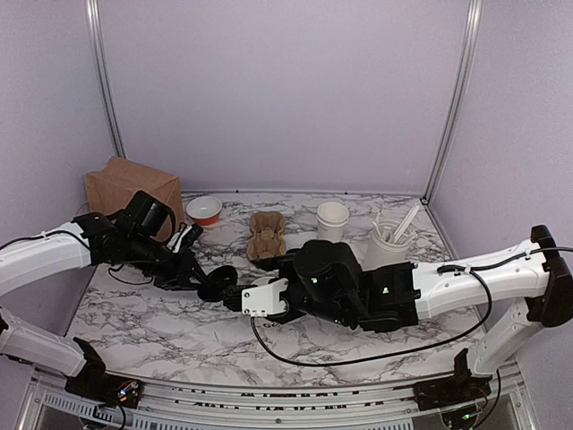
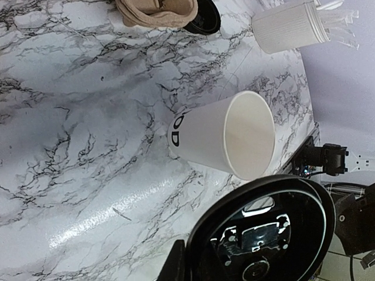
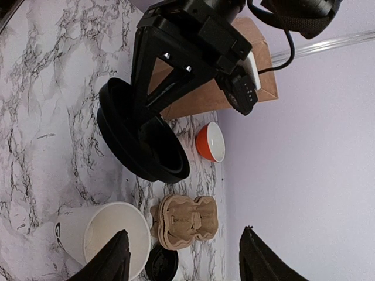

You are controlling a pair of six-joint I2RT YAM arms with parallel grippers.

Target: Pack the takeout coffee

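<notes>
While left jaws grip the lid [image 2: 263, 231], level it over the cup [image 2: 225, 137] near the open right jaws, then press evenly.

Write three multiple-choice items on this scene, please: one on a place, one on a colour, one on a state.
1. Where does the small round bowl stand?
A. Beside the brown paper bag
B. Near the arms' bases
C. At the far right corner

2. What colour is the outside of that bowl?
A. Blue
B. Orange-red
C. Black

3. In what state is the white paper cup with dark lettering?
A. Capped
B. Open, uncapped
C. Crushed flat

Answers:
1 A: the bowl sits just to the right of the bag, at the far left of the table.
2 B: its wall is orange-red and its inside is white.
3 B: its bare inside shows, and the round black plastic lid is pinched in the left gripper, off the cup.
</notes>
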